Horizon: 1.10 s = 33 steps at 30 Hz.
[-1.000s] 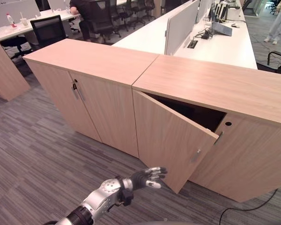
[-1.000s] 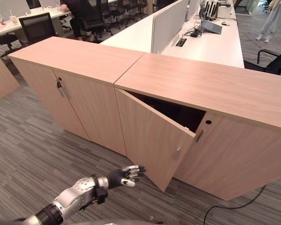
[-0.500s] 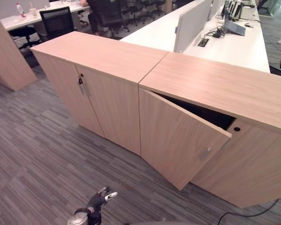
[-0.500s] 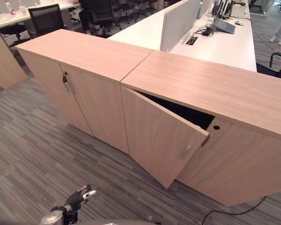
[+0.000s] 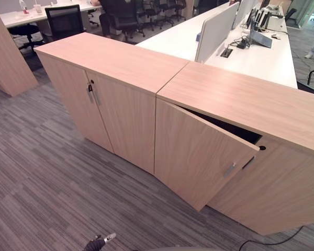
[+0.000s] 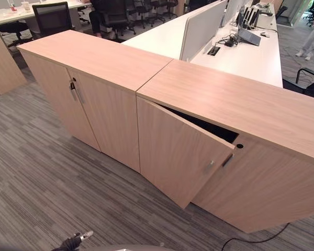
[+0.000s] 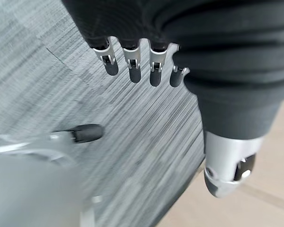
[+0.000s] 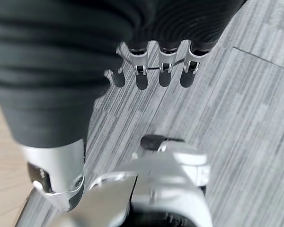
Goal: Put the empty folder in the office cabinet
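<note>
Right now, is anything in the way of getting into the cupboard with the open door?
Nothing on the carpet blocks it. The cabinet door is only partly open, leaving a narrow gap. The left hand and right hand hang open, holding no folder.

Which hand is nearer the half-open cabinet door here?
Left, as far as shown. The left hand hangs low over the carpet, short of the half-open cabinet door. The right hand points at carpet, its distance unclear.

Both hands, left hand (image 7: 146, 42) and right hand (image 8: 156, 52), have dark ribbed covers and silver fingers with dark tips.
</note>
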Available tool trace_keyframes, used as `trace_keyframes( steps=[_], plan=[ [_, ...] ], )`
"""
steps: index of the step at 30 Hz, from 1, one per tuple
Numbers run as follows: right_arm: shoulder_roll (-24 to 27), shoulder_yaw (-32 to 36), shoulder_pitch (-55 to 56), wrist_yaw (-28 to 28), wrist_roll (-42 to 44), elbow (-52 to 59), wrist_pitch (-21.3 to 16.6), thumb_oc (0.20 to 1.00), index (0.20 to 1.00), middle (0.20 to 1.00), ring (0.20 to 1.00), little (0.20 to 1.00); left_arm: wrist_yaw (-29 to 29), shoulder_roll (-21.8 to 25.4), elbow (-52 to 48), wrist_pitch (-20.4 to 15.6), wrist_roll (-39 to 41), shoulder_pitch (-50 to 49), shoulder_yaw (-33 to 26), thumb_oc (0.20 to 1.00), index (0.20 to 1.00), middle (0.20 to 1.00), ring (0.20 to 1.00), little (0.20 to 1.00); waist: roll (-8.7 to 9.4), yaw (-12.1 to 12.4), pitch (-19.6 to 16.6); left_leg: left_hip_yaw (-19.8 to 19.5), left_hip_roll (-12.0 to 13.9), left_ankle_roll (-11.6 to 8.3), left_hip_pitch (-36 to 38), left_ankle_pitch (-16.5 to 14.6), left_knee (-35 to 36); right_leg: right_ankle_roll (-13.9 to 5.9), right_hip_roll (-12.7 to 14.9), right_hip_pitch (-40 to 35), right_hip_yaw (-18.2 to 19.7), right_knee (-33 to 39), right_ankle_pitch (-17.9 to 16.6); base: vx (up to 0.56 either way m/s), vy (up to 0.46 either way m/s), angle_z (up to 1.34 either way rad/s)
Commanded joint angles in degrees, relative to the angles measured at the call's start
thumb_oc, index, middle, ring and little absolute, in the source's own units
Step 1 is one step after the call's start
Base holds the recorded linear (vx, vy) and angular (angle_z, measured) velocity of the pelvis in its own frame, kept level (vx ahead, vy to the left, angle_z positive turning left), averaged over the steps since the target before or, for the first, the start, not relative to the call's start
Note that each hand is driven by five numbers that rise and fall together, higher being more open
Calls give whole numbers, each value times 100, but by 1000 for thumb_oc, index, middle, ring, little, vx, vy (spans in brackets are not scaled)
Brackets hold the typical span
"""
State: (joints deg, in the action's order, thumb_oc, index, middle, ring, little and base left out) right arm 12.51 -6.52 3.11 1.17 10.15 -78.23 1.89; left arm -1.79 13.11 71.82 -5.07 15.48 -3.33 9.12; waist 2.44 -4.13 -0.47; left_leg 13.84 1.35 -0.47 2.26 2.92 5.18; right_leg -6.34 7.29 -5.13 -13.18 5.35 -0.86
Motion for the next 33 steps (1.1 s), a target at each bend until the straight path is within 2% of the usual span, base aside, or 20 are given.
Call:
trace_keyframes(
  steps=[1,11,16,23,27,33],
  plan=[
    [-56,-207,-345,56,-59,-159,-33,1000,1000,1000,1000,1000,-223,-193,-60,-135,-818,150,206,1000,1000,1000,1000,1000,-57,-36,79,-177,-43,-82,113,-620,-18,-2,-315,189,-175,-35,280,0,0,0],
    [146,-334,-414,204,-524,-232,91,1000,1000,1000,1000,1000,-557,-63,135,21,-880,321,239,1000,1000,1000,1000,1000,-114,-42,67,-169,-55,-93,69,-613,-18,2,-322,236,-181,-35,268,0,0,0],
    [93,-377,-465,178,-589,-262,142,1000,1000,1000,1000,1000,-478,-105,201,47,-888,369,191,1000,1000,1000,1000,1000,-134,-37,56,-174,-53,-90,85,-624,-18,11,-327,222,-167,-35,275,0,0,0],
    [93,-378,-481,103,-587,-260,115,1000,1000,1000,1000,1000,-279,-28,27,-88,-1409,352,426,1000,1000,1000,1000,1000,-163,-32,64,-161,-48,-84,135,-650,-18,11,-324,191,-151,-35,291,0,0,0],
    [102,-392,-504,22,-566,-180,44,1000,1000,1000,1000,1000,-106,133,-472,-275,-1905,372,779,1000,1000,1000,1000,1000,-164,-38,105,-163,-51,-82,140,-665,-18,-2,-326,185,-147,-35,295,0,0,0],
    [112,-396,-522,1,-558,-197,29,1000,1000,1000,1000,1000,-105,138,-539,-289,-1915,390,853,1000,1000,1000,1000,1000,-168,-53,115,-142,-51,-84,146,-679,-18,-11,-319,188,-145,-35,295,0,0,0]
  ],
)
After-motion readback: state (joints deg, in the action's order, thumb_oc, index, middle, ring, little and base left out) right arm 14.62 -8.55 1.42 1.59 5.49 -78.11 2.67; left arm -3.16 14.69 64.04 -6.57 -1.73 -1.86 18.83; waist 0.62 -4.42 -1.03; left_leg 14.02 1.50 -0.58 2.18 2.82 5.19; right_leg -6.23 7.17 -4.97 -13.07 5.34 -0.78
